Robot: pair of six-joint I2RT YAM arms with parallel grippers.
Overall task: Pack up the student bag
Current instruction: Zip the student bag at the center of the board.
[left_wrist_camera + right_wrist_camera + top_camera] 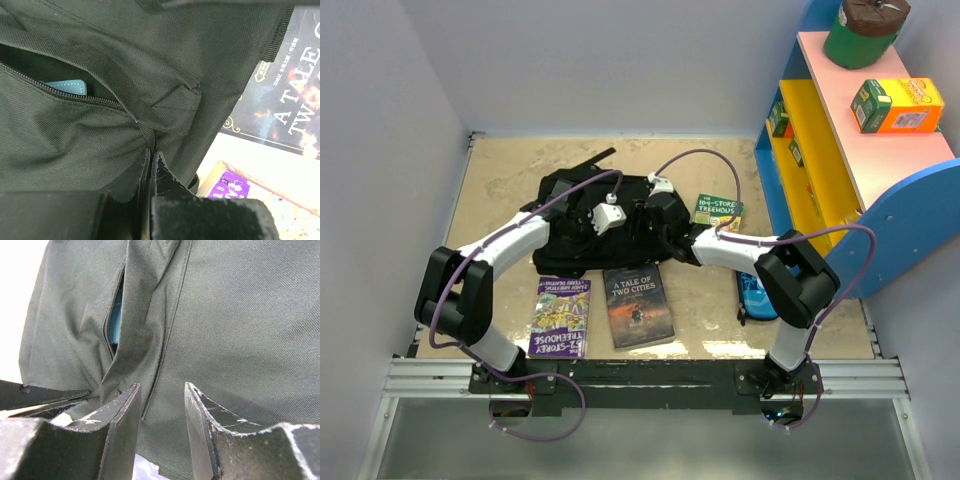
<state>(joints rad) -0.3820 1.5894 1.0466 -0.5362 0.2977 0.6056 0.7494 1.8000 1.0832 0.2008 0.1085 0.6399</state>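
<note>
The black student bag [590, 215] lies at the middle of the table. My left gripper [618, 222] rests on top of it; in the left wrist view the gripper [151, 152] is shut on a narrow black webbing strap [146, 136] of the bag [75, 135]. Beside it a zipper [75, 95] is part open, with a teal object [65, 87] inside. My right gripper [672, 246] is at the bag's right side. In the right wrist view it [161, 390] is open against the bag fabric [240, 330], next to the opening with the teal object [116, 315].
Near the bag's front edge lie a purple Treehouse book [560, 316] and "A Tale of Two Cities" [638, 306]. A green Treehouse book [718, 210] lies at its right. A blue-black pencil case [756, 296] sits under the right arm. A coloured shelf [850, 150] with boxes stands at the right.
</note>
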